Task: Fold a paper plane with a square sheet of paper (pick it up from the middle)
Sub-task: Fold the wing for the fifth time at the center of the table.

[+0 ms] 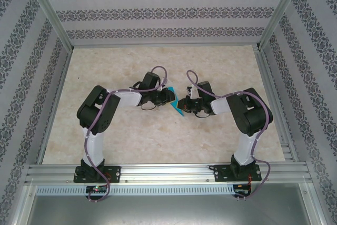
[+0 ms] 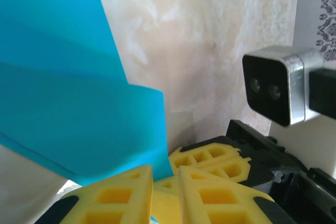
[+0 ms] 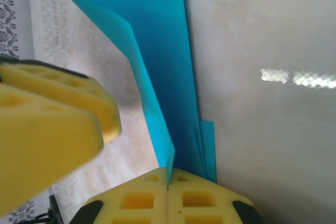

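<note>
Blue sheet of paper (image 1: 178,110) at mid-table, right between the two grippers, small in the top view and mostly hidden by the wrists. Partly folded, not flat: in the right wrist view, several layers stacked along one long straight edge, one flap bowing off to the left. In the left wrist view, two overlapping blue panels, corner of the front one hanging just above the yellow fingers. Right gripper (image 3: 168,174) clamped on the sheet: yellow pads pressed flush together, thin blue edge running straight into the seam. Left gripper (image 2: 165,170) facing it from the other side; narrow gap between the two fingers (image 2: 121,198), lower edge of the paper dropping toward that gap, sliver of blue low down in it; pinched or only touching, cannot tell. Right gripper's fingers (image 2: 210,160) just behind the left pair in the left wrist view, black body and silver wrist camera (image 2: 273,85) beside them. Left fingers (image 3: 47,129) large and blurred at the left of the right wrist view, close together, apart from the bowed flap. Left arm (image 1: 100,114) and right arm (image 1: 247,114) bent inward, elbows out, wrists meeting mid-table. Beige marbled table (image 1: 131,135) underneath, aluminium rail (image 1: 168,171) at the near edge under both bases, patterned walls (image 1: 158,14) on three sides.
</note>
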